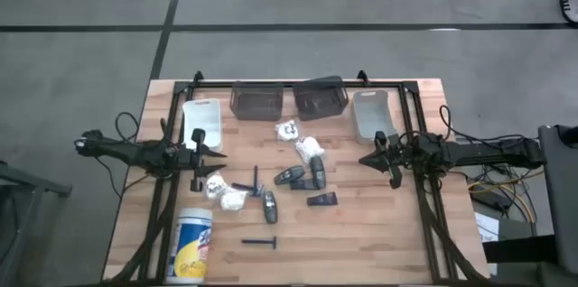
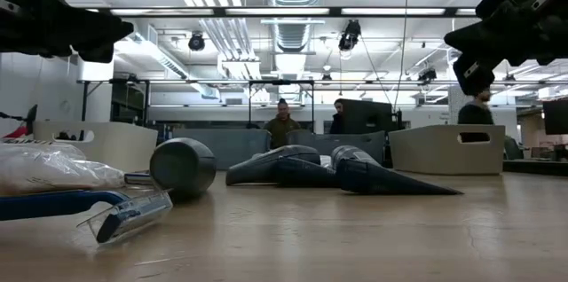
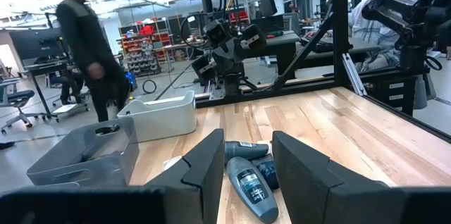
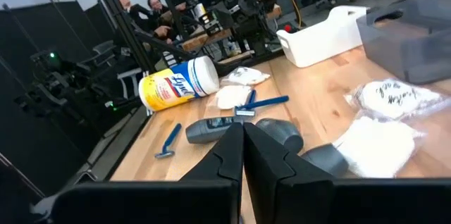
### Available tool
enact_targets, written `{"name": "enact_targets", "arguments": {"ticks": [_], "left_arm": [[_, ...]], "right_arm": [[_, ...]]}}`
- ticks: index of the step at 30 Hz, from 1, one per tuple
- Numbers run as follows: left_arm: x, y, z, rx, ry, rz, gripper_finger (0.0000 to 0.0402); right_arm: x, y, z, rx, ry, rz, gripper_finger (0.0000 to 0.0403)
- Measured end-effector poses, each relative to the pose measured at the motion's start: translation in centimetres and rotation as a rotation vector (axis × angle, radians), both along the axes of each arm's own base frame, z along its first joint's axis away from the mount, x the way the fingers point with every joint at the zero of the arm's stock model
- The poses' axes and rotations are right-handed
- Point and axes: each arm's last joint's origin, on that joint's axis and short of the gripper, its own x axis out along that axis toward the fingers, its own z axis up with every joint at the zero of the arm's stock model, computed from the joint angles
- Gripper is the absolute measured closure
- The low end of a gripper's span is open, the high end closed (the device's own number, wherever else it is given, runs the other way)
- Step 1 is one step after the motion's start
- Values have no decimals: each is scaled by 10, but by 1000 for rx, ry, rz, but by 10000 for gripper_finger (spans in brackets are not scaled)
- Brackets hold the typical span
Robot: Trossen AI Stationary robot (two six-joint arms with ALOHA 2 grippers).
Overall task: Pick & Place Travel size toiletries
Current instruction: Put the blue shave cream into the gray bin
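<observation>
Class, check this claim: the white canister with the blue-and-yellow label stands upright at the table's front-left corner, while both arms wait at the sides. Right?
Not quite. The canister is at the front-left corner, but it lies on its side, as the right wrist view shows. The left claw and right claw do wait at the sides.

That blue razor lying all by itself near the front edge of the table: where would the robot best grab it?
Probably from straight above, fingers closing across the thin handle of the blue razor near its middle. It lies flat with bare wood around it, apart from the white canister, so nothing blocks a top-down approach.
</observation>
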Motion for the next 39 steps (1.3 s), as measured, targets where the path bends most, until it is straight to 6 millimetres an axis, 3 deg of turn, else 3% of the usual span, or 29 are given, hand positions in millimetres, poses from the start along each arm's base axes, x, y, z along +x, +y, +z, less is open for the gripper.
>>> {"name": "enact_targets", "arguments": {"ticks": [5,12,20,27,39], "left_arm": [[0,0,0,0,0,0,275],[0,0,0,0,0,0,275],[0,0,0,0,0,0,275],[0,0,0,0,0,0,275],[0,0,0,0,0,1,275]], "right_arm": [[8,0,15,-13,25,2,394],[28,4,34,-71,234,42,394],[61,22,49,-102,329,152,394],[84,45,49,-128,400,250,379],[117,73,39,-160,549,338,294]]}}
